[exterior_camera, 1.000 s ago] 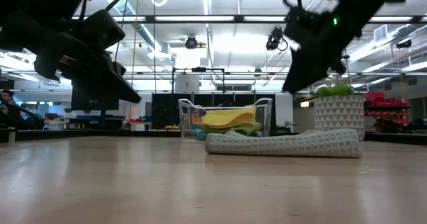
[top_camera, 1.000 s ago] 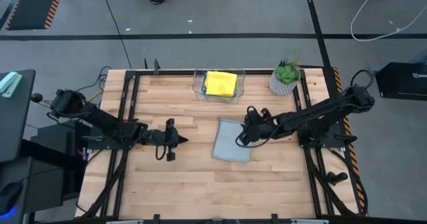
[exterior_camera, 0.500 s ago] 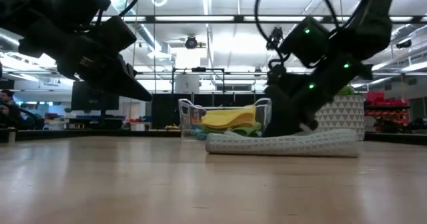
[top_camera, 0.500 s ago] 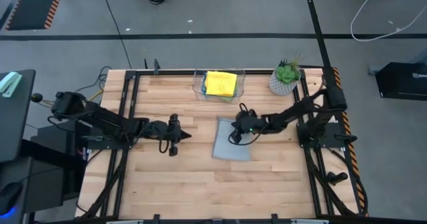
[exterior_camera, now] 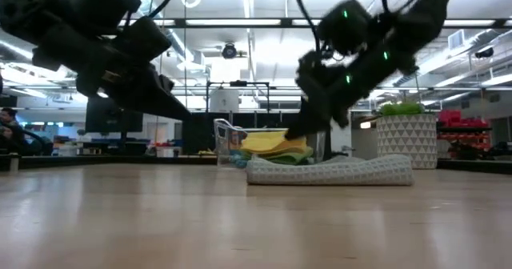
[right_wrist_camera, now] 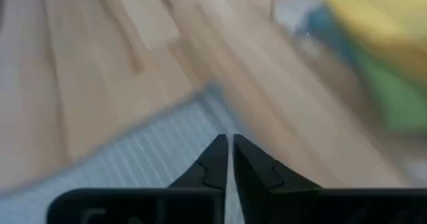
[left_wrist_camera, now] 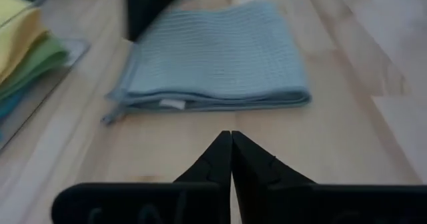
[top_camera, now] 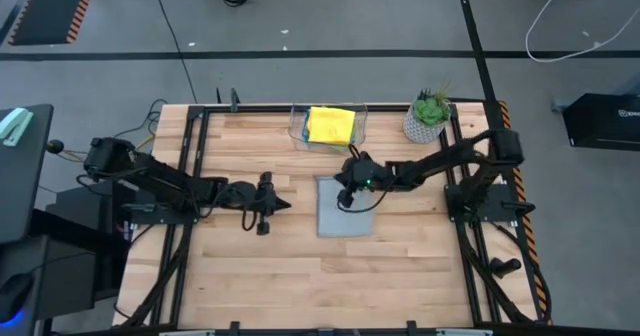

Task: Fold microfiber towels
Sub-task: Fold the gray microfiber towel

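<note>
A folded grey towel (top_camera: 348,219) lies flat on the wooden table (top_camera: 250,276), near the middle; it also shows in the low view (exterior_camera: 336,171) and the left wrist view (left_wrist_camera: 213,57). My right gripper (top_camera: 343,201) is shut and hangs just above the towel's far left corner (right_wrist_camera: 147,164), slanting down from the right; in the low view its tip (exterior_camera: 290,134) stands clear of the cloth. My left gripper (top_camera: 288,205) is shut, above the table left of the towel, pointing at it (left_wrist_camera: 231,134). Folded yellow (top_camera: 330,124), green and blue towels lie stacked in a clear container.
The clear container (top_camera: 298,131) stands at the far edge, just behind the grey towel. A potted plant (top_camera: 428,116) in a white pot is at the far right. Bare wood lies in front of the towel and along the near edge.
My right gripper has swung toward the table's left, dropping onto the grey towel and then rising a little over its far left corner. The towel has slid slightly left and turned from a slant to square with the table. My left gripper has crept a little toward the towel.
</note>
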Action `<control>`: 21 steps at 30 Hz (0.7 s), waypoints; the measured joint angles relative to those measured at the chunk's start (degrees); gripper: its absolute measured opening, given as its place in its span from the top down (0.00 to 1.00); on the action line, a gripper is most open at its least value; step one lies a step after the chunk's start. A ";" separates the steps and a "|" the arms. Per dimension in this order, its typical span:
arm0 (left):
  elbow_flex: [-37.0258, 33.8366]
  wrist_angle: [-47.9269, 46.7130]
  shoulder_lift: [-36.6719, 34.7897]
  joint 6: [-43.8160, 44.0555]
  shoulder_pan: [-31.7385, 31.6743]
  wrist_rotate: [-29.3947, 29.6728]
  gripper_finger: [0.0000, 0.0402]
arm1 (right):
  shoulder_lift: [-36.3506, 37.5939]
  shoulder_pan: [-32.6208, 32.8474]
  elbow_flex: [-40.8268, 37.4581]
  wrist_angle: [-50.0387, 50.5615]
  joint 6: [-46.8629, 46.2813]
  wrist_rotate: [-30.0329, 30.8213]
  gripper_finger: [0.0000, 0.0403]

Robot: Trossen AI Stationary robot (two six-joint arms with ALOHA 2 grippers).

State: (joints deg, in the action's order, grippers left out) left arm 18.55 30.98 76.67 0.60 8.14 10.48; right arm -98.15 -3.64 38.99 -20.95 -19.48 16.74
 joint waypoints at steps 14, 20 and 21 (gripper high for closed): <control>16.68 -1.00 20.76 -5.93 4.92 -3.05 0.69 | 16.63 15.22 7.48 32.08 1.31 7.32 0.67; 22.02 -2.67 26.75 -8.33 6.70 -3.16 0.43 | 16.35 21.77 7.38 34.24 -2.22 11.52 0.56; 23.16 -3.29 27.81 -9.00 6.90 -3.06 0.40 | 16.26 22.39 7.47 34.13 -2.92 12.18 0.55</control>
State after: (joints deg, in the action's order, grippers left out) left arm 41.70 27.69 104.48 -8.40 15.04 7.42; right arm -81.89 18.75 46.46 13.18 -22.40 28.93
